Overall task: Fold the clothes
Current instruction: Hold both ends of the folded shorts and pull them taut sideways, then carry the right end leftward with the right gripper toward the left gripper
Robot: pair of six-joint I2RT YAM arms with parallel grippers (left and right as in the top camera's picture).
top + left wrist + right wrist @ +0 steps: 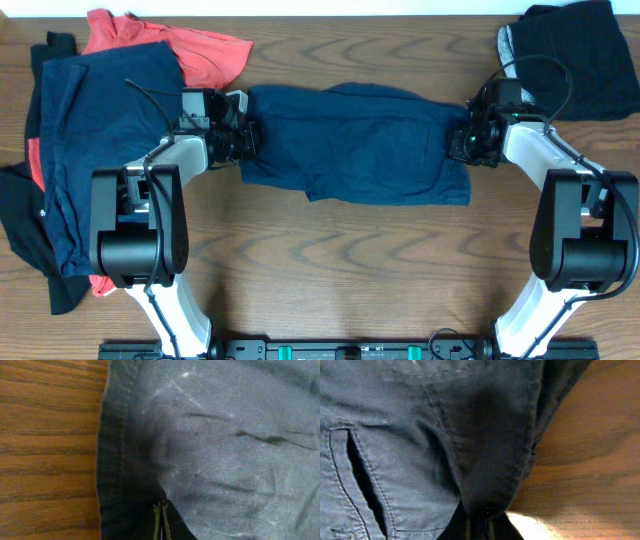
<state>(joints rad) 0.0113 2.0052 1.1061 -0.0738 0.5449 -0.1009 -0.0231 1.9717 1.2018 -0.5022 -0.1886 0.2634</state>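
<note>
A navy-blue garment (360,145) lies stretched across the middle of the table. My left gripper (245,140) is at its left edge, shut on the hemmed edge of the cloth (130,460); its fingertips (162,510) are pressed together. My right gripper (462,145) is at its right edge, shut on a bunched fold (490,460) next to a pocket slit (362,480); its fingertips (479,522) pinch the cloth. Another large navy garment (90,150) lies at the left over a coral-red shirt (200,50) and black pieces (25,225).
A black and grey pile (575,55) lies at the back right corner, close behind my right arm. Bare wooden table (360,270) stretches along the front between the two arm bases.
</note>
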